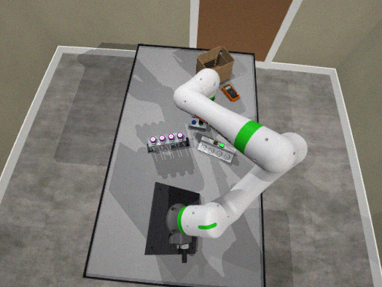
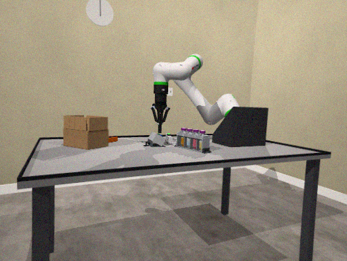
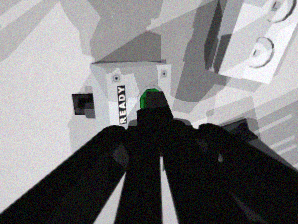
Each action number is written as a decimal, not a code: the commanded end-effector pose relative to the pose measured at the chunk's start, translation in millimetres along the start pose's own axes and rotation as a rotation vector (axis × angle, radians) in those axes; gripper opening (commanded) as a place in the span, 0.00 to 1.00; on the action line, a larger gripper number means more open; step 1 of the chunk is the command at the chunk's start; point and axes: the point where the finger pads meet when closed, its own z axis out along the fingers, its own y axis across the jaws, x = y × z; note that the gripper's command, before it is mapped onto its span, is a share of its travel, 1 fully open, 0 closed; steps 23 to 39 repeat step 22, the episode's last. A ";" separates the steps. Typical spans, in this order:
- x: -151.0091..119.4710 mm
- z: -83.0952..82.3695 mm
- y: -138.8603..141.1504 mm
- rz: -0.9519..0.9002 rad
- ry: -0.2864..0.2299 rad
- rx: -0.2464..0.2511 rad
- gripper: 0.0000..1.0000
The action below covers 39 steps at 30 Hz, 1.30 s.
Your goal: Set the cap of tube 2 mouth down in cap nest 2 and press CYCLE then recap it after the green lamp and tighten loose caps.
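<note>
The tube rack [image 1: 168, 143] holds its tubes, all with purple caps on; it also shows in the side view [image 2: 193, 140]. The cap tray [image 1: 216, 148] has empty nests and its green lamp [image 1: 221, 145] is lit. The key housing [image 1: 197, 124] lies beyond it, partly under the arm. My gripper [image 2: 159, 127] is shut and empty, pointing straight down just above the housing. In the wrist view its closed fingertips [image 3: 152, 112] cover most of the green READY key; I cannot tell whether they touch it. The blue key is hidden under my fingers.
A cardboard box [image 1: 215, 63] and an orange meter [image 1: 230, 92] lie at the far end of the table. The dark base block [image 2: 242, 126] stands in front of the rack. A corner of the cap tray [image 3: 260, 42] is close to my right.
</note>
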 end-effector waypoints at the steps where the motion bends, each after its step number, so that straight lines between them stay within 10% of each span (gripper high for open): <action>1: -0.2 -0.1 -0.6 0.000 0.000 0.002 0.10; 39: -0.2 6.3 -0.7 0.000 0.000 0.002 0.10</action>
